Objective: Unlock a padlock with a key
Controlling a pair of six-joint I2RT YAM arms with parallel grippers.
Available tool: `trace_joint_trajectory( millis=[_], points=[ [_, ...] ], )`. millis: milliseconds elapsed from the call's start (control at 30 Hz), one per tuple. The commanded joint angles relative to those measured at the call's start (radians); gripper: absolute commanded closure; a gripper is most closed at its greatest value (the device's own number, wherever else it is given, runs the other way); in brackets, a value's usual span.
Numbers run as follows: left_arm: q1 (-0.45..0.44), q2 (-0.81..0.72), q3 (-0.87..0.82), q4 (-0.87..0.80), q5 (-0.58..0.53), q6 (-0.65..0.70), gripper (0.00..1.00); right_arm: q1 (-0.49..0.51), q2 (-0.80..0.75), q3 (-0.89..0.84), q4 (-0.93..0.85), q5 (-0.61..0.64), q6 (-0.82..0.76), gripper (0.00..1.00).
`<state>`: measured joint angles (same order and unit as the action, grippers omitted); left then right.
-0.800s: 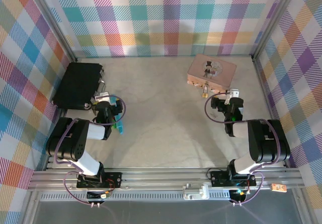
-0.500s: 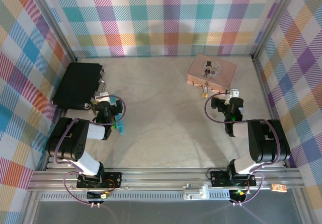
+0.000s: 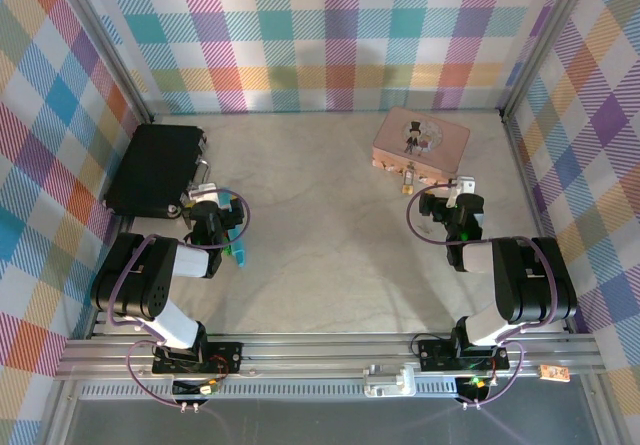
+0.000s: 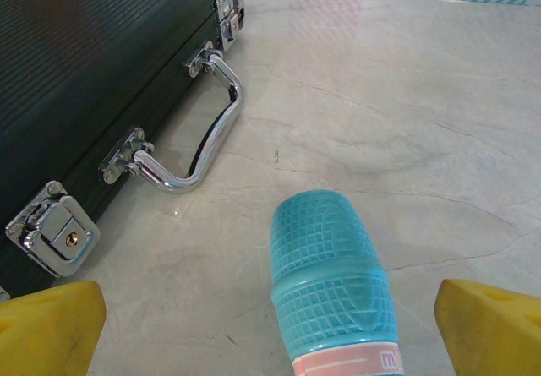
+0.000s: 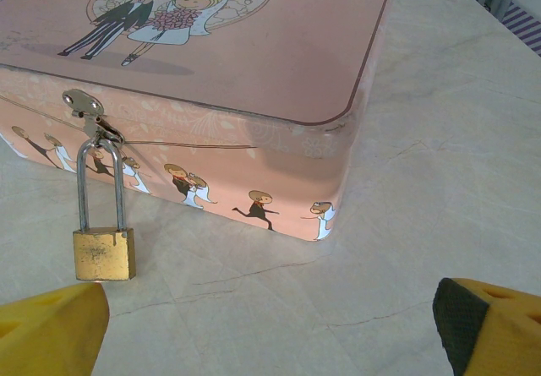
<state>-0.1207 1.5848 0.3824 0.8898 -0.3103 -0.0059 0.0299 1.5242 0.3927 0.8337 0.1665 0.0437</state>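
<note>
Padlock (image 5: 103,253): small brass body on a thin steel shackle, hanging from the hasp on the front of the pink tin box (image 5: 254,80). I judge it light, rigid, slick and free to swing, best pinched across the flat brass faces. My right claw (image 5: 270,329) and left claw (image 4: 270,334) both stand spread wide, gripping nothing. Nothing has shifted since the earlier frame.
</note>
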Motion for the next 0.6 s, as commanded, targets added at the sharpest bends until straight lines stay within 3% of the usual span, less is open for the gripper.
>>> trace_joint_trajectory(
  millis=[0,167,300,367,433,567],
  points=[
    [0.012,-0.006,0.011,0.007,0.011,0.006,0.0,0.005,0.0,0.008,0.005,-0.029,-0.01,0.01],
    [-0.016,-0.059,0.013,-0.026,-0.034,0.032,0.0,0.007,-0.115,0.073,-0.212,0.021,0.009,0.01],
    [-0.089,-0.176,0.121,-0.291,-0.152,0.077,0.0,0.006,-0.226,0.163,-0.47,0.104,0.088,0.01],
    [-0.102,-0.229,0.207,-0.431,-0.187,0.036,0.0,0.005,-0.25,0.234,-0.6,0.125,0.138,0.01],
    [-0.103,-0.261,0.295,-0.581,-0.16,-0.052,0.0,0.004,-0.246,0.31,-0.705,0.107,0.174,0.01],
    [-0.108,-0.261,0.449,-0.766,0.05,-0.191,0.0,-0.003,-0.179,0.489,-0.889,0.035,0.223,0.01]
  ],
)
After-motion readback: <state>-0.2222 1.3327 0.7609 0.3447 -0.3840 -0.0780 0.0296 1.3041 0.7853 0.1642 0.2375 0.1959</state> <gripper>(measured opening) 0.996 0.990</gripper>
